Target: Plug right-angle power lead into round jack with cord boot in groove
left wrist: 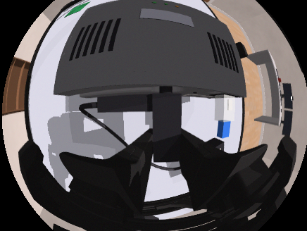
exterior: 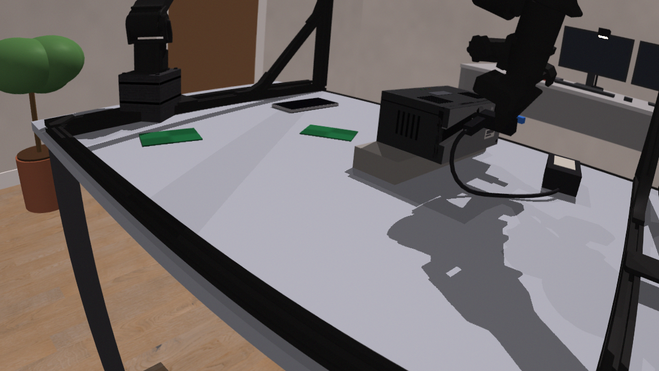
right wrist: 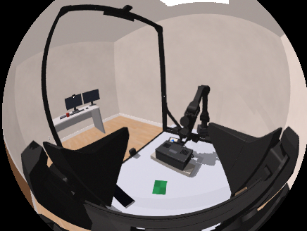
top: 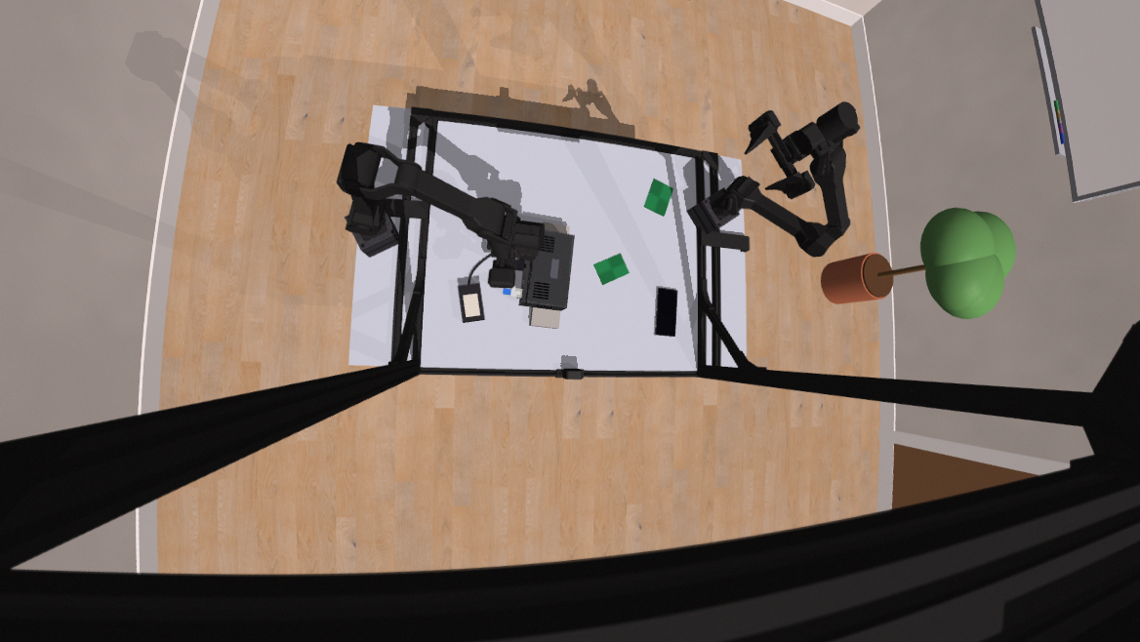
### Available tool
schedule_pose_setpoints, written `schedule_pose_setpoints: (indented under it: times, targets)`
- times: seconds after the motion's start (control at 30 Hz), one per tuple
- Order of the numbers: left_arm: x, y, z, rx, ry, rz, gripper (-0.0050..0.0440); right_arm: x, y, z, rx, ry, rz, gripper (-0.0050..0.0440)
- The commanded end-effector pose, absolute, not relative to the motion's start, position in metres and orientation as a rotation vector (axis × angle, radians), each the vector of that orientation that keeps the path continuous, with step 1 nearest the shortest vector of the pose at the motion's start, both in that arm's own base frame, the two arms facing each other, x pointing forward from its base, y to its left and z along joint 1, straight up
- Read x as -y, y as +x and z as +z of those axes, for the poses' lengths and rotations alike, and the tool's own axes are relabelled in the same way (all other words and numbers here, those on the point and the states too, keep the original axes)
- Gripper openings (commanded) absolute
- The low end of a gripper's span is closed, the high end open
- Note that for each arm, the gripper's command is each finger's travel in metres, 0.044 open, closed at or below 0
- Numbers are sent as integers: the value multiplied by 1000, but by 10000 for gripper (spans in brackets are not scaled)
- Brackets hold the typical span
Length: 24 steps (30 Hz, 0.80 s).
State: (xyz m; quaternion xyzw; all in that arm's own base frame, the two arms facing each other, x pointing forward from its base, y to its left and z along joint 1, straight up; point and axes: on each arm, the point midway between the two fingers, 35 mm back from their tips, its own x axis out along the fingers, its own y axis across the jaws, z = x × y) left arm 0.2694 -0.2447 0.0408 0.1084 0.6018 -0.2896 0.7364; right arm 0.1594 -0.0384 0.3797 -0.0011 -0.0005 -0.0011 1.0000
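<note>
The small black appliance (top: 549, 270) (exterior: 410, 119) (left wrist: 151, 53) (right wrist: 174, 153) sits on a grey base (exterior: 373, 159) left of the table's middle. My left gripper (top: 504, 275) (exterior: 495, 117) (left wrist: 165, 132) is shut on the black right-angle plug (left wrist: 166, 120) (exterior: 474, 123) and holds it against the appliance's back face. The plug's tip meets the back under the top's overhang. The cord boot (left wrist: 121, 103) points sideways along the back. The cord (exterior: 461, 179) (left wrist: 102, 125) loops slack to the power brick (top: 471, 300) (exterior: 561, 173) on the table. My right gripper (top: 777, 155) is open, empty, high beyond the table's far end.
Two green cards (top: 658, 196) (top: 611, 268) (exterior: 170, 136) (exterior: 328, 132) and a black phone (top: 666, 310) (exterior: 305, 104) lie on the table's other half. A small blue block (left wrist: 224, 129) (exterior: 521, 119) sits by the appliance's back. Black frame posts stand at the table's ends.
</note>
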Motion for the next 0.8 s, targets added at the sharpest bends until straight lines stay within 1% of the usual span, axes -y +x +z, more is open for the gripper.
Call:
schedule_pose_setpoints:
  times: [0.0, 0.77]
  targets:
    - [247, 272, 41, -1322, 237, -640, 0, 38, 159, 380, 1, 1, 0, 400]
    - [250, 277, 41, -1322, 236, -642, 0, 38, 159, 380, 1, 1, 0, 400]
